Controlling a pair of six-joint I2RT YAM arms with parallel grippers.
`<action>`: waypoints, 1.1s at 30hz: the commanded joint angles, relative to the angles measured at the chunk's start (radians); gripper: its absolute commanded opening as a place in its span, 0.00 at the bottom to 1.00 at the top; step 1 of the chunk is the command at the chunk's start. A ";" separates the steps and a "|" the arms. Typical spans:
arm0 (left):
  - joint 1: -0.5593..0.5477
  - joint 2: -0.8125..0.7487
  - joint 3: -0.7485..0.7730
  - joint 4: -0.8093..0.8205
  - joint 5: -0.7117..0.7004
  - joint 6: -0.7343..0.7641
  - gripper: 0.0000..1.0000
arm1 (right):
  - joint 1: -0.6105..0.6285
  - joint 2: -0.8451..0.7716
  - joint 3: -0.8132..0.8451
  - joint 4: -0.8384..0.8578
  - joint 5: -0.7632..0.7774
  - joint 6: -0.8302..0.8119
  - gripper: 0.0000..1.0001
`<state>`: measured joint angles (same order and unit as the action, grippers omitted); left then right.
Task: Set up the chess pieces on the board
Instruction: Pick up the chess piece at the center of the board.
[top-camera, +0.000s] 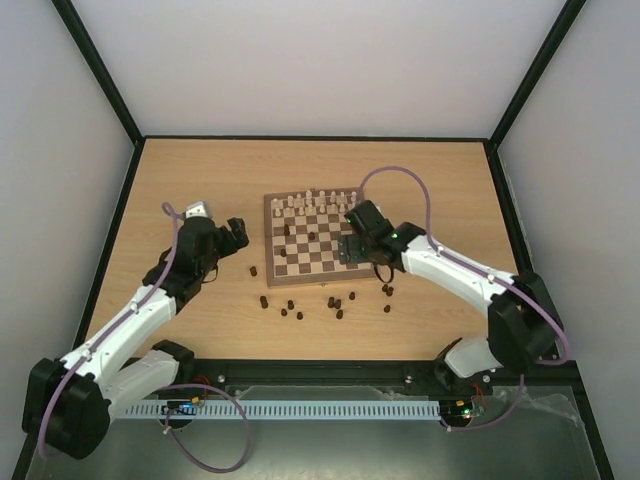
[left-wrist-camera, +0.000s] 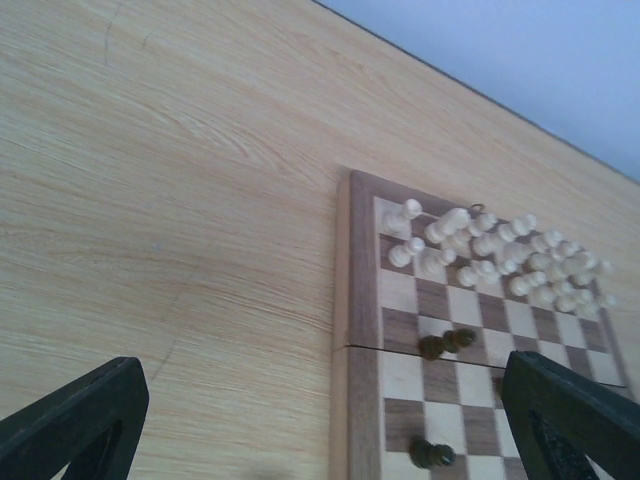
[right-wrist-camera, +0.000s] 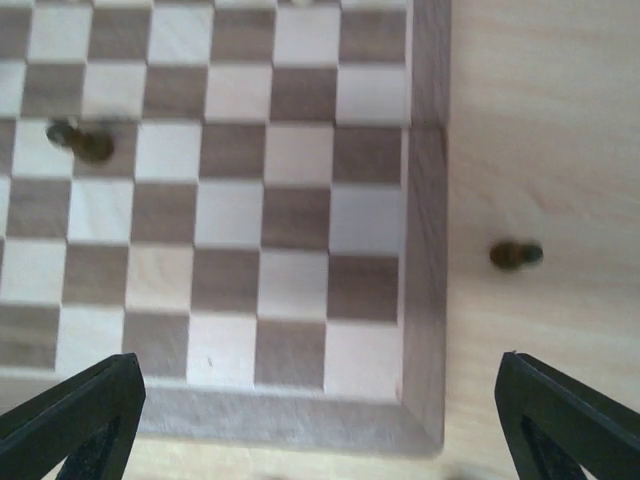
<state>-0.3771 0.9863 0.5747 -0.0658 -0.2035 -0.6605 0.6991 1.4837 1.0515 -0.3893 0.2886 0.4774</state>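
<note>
The board (top-camera: 318, 258) lies mid-table with the cream pieces (top-camera: 318, 205) on its far rows. Three dark chess pieces (top-camera: 289, 230) stand on its left half. Several more dark pieces (top-camera: 335, 305) are scattered on the table in front of it. My left gripper (top-camera: 240, 238) is open and empty just left of the board. Its wrist view shows the board's left border (left-wrist-camera: 360, 330) and three dark pieces (left-wrist-camera: 447, 343). My right gripper (top-camera: 352, 250) is open and empty over the board's near right corner (right-wrist-camera: 425, 400). One dark piece (right-wrist-camera: 515, 255) lies on the table beside that corner.
The wooden tabletop (top-camera: 200, 180) is walled by pale panels at the back and sides. A black rail (top-camera: 320, 370) runs along the near edge by the arm bases. A lone dark piece (top-camera: 253, 270) lies left of the board's near corner.
</note>
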 joint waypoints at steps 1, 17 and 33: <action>-0.011 -0.102 0.009 -0.075 0.071 -0.046 0.99 | -0.002 -0.139 -0.117 0.005 -0.053 0.038 0.94; -0.020 -0.189 0.017 -0.146 0.046 0.003 1.00 | -0.003 -0.058 -0.072 0.040 0.026 0.006 0.65; -0.020 -0.158 -0.022 -0.116 0.047 0.041 1.00 | -0.252 0.146 -0.013 0.066 -0.019 -0.042 0.55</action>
<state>-0.3946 0.8249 0.5739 -0.1860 -0.1509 -0.6460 0.4702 1.6020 1.0374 -0.3252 0.2905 0.4534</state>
